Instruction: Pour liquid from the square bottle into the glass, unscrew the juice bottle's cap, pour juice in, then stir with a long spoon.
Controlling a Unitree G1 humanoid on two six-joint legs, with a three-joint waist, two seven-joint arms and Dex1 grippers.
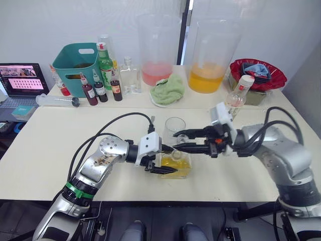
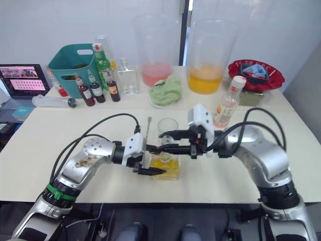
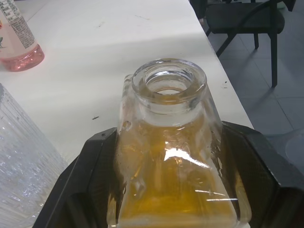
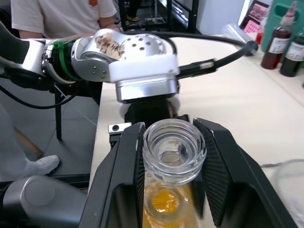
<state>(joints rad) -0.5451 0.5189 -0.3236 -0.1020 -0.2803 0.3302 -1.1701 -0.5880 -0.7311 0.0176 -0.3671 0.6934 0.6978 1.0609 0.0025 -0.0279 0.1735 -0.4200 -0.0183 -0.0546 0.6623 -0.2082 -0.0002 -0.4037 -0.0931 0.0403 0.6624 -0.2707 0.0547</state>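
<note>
Only the left gripper is on the square bottle [image 1: 176, 164], which stands on the white table [image 1: 60, 150] near its front edge, at about 6 o'clock from the glass [image 1: 175, 128] and just beside it. The left gripper [image 1: 161, 159] is clamped across the bottle's body, its black fingers [image 3: 85, 190] pressed against opposite walls; the right gripper [image 4: 171, 180] holds the bottle's clear glass stopper between its fingers, above the open neck. The bottle holds yellow liquid [image 3: 175, 190] to roughly half its height. Judged as an object, it is thick glass: rigid, fairly heavy, smooth and liable to slip, and breakable if dropped. The flat body walls give the surest hold, leaving the neck free for pouring. The juice bottle [image 1: 238, 97] stands at 2 o'clock from the glass, well apart.
</note>
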